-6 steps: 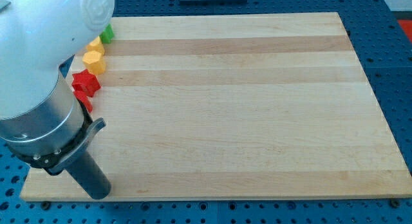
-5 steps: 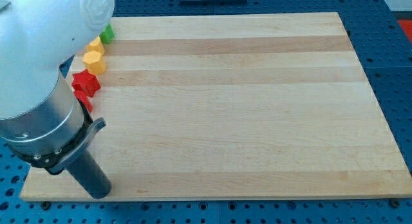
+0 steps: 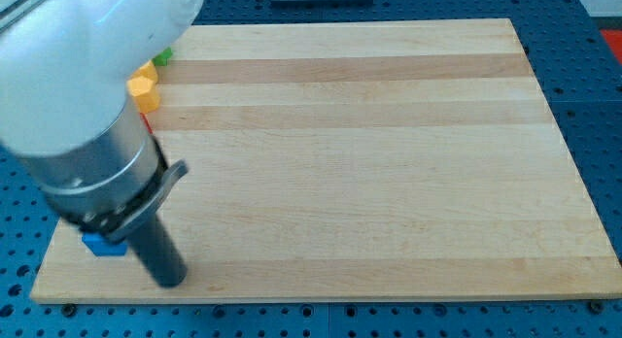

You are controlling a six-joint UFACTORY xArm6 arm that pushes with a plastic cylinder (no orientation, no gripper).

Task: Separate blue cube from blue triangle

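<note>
Right now my tip sits on the wooden board near its lower-left corner; it is a bare rod, holding nothing. Just to the view's left of my tip, a blue block peeks from under the arm's body, shape unclear. Further toward the view's top, a yellow block and a green block show beside the arm.
</note>
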